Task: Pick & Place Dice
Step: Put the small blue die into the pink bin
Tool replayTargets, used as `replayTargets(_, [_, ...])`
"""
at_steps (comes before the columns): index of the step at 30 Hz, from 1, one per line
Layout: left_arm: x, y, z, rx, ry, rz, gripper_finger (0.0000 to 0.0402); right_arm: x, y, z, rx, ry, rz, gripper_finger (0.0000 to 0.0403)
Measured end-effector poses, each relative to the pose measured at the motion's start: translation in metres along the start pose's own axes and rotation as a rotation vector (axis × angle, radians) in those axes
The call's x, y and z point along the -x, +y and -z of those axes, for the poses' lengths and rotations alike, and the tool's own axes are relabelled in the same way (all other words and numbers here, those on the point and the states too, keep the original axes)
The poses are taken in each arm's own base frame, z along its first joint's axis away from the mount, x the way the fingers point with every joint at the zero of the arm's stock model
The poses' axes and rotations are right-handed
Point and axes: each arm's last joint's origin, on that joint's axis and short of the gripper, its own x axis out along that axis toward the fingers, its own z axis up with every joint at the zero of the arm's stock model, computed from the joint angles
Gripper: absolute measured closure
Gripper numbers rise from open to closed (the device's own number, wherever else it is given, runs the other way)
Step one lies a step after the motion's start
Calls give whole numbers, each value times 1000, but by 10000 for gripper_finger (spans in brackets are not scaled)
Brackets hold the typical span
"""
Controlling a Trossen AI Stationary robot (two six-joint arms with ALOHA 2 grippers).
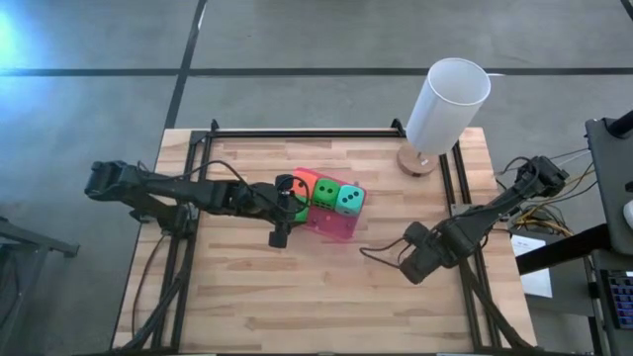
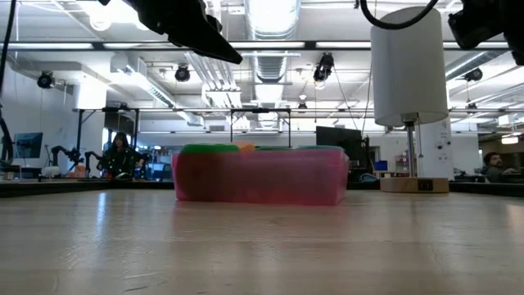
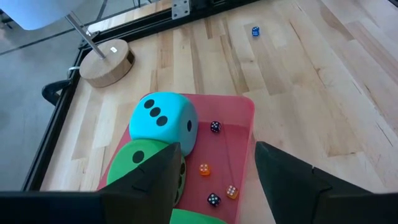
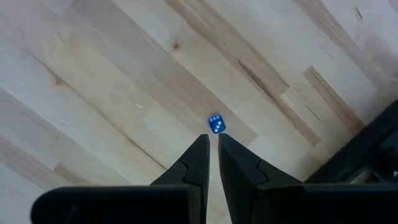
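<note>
A: What's the setting?

B: A pale wooden table [image 1: 297, 287] with a black frame stands on a grey floor, and a lab with ceiling lights lies beyond it. Far right on the table is a tall white cylinder [image 1: 447, 104] on a round wooden base.

A: Where are the dice?

B: Near the table's middle sits a shallow pink tray [image 1: 334, 224]. Four large soft dice rest in it, three in a row: an orange die [image 1: 304, 184] on the left, a green die [image 1: 324, 193] in the middle and a teal die [image 1: 349, 200] on the right, with a second green die in front of the orange one. The left wrist view shows several tiny dice [image 3: 216, 127] loose on the tray floor, dark and orange. A tiny blue die [image 4: 216, 124] lies alone on the bare wood, to the right of the tray.

A: And the grippers?

B: The left gripper [image 1: 287, 204] hovers over the tray's left end, its fingers parted, nothing between them. The right gripper [image 4: 211, 143] points down at the blue die, fingers pressed together and empty, tips just short of it.

A: How should the step go?

B: My judgement: the left arm is holding still above the tray, and it should lift straight up without nudging the soft dice. The right gripper must spread its fingers before descending, straddle the blue die squarely, then close gently; a die that small could skid away.
</note>
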Motion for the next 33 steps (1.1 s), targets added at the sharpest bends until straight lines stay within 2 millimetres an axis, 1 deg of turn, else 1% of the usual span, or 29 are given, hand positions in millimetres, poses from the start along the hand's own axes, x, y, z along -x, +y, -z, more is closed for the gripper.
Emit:
replayTargets(10, [0, 0, 0, 0, 0, 0, 177, -1, 1, 0, -27, -11, -5, 369])
replayTargets(12, [0, 0, 0, 0, 0, 0, 175, -2, 0, 0, -30, -10, 1, 363])
replayTargets(15, [0, 0, 0, 0, 0, 0, 171, -7, -1, 1, -23, -10, 0, 336])
replayTargets(20, [0, 0, 0, 0, 0, 0, 165, -22, -3, 3, 18, 19, -5, 266])
replayTargets(23, [0, 0, 0, 0, 0, 0, 161, -31, -4, 5, 63, 25, -14, 232])
replayTargets(27, [0, 0, 0, 0, 0, 0, 156, -46, -8, 7, 94, 49, -23, 204])
replayTargets(30, [0, 0, 0, 0, 0, 0, 152, -56, -11, 9, 146, 71, -35, 191])
replayTargets(33, [0, 0, 0, 0, 1, 0, 148, -63, -13, 10, 181, 72, -42, 182])
